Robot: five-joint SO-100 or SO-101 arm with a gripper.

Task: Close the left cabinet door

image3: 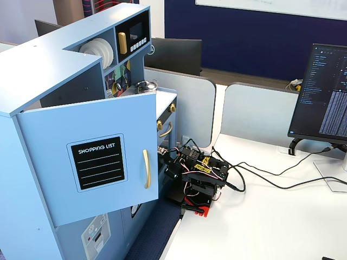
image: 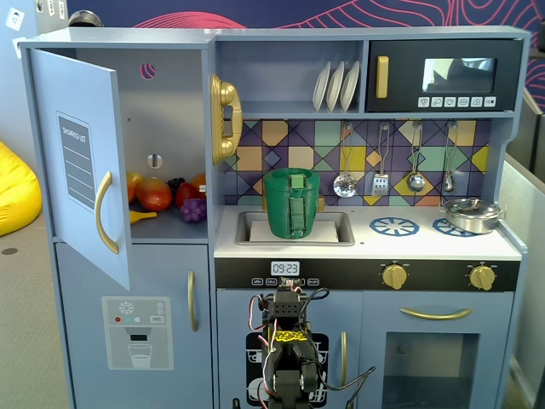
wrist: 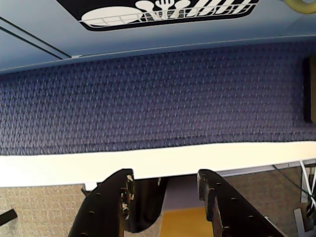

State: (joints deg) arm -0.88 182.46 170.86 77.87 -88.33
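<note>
A green basket (image: 292, 203) sits in the sink (image: 337, 234); a pot (image: 471, 214) rests on the stove.

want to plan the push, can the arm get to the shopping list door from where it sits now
Probably yes. The left cabinet door stands wide open, its front facing away from the folded arm, with nothing between them. The gripper is open and empty. Whether the arm stretches far enough is unclear.

left cabinet door (image3: 92, 162): "shopping list"; oven clock (image: 285, 268): "09:23"

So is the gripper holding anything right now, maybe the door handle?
Nothing is held. The gripper is open, with only the table edge, a dark object and a yellow-orange thing showing between its fingers, and the door stands open, its handle untouched.
</note>
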